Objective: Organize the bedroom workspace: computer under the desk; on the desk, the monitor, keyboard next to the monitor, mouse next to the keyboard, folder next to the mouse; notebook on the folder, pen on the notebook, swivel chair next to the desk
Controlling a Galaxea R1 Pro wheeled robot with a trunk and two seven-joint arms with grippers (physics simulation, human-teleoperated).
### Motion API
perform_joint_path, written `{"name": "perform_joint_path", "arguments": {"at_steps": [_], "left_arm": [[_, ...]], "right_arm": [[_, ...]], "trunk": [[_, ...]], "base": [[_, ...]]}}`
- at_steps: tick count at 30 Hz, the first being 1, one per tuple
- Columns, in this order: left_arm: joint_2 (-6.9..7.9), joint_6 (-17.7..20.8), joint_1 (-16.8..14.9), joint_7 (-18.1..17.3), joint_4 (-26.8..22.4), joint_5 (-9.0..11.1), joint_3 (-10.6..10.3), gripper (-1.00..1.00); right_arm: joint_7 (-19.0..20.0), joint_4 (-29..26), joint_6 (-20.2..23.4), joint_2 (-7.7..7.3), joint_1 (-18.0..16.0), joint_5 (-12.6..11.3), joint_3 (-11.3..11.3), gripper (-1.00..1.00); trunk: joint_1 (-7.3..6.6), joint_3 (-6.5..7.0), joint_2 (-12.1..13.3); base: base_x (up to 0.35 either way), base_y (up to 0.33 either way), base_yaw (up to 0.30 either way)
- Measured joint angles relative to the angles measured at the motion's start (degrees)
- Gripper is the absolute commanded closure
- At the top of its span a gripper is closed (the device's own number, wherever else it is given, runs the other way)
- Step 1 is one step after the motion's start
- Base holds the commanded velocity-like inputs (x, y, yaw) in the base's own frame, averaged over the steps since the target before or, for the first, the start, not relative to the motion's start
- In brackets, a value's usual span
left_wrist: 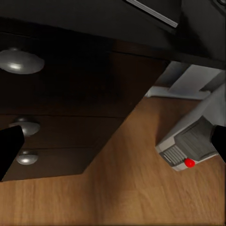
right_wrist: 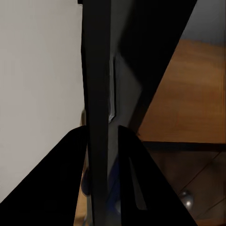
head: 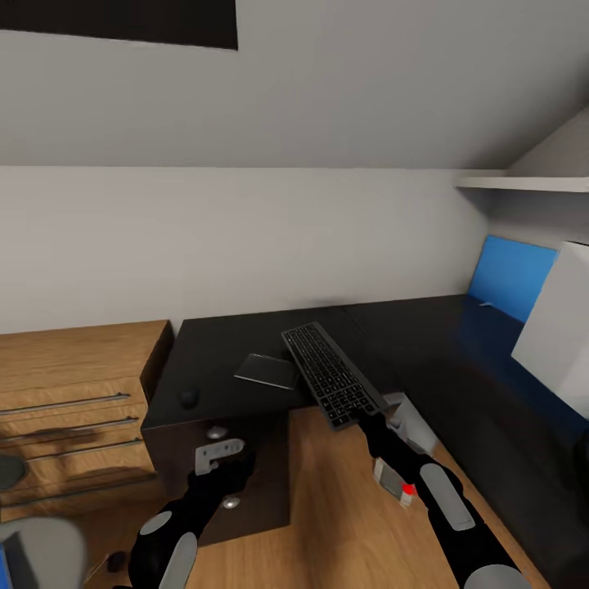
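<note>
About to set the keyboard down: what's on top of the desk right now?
On the desk: the notebook and the mouse. The keyboard, held tilted in the right gripper, hides the surface behind it.

On the desk (head: 245, 348), the notebook (head: 267, 370) lies right of the mouse (head: 189, 397); the keyboard (head: 331, 373) overhangs the front edge. The computer (head: 391, 478) stands on the floor (head: 343, 523) below.

Home bedroom or study corner, simulator render. Sloped white ceiling (head: 343, 90) at top of frame suggests an attic room. Glossy black L-shaped desk (head: 221, 348) at centre and right, with a knobbed drawer unit (head: 245, 466) below. Light wooden cabinet (head: 69, 401) with bar handles at left. Wood plank floor (head: 343, 523) at bottom. White wall shelf (head: 523, 185) at upper right, blue wall panel (head: 511, 274) beneath it.
</note>
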Motion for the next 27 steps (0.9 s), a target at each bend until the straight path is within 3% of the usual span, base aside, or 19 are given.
{"name": "perform_joint_path", "arguments": {"at_steps": [21,27], "left_arm": [[-0.01,0.02,0.0,0.0,0.16,0.0,0.01,-1.0],[-0.01,0.02,0.0,0.0,0.24,0.0,0.01,-1.0]], "right_arm": [[-0.08,0.12,-0.77,0.07,0.0,-0.28,-0.15,1.0],[-0.45,0.19,-6.92,0.32,-0.01,-0.26,-0.27,1.0]], "trunk": [[0.0,0.0,0.0],[0.0,0.0,0.0]], "base": [[-0.001,-0.028,-0.001],[0.0,0.0,0.0]]}}
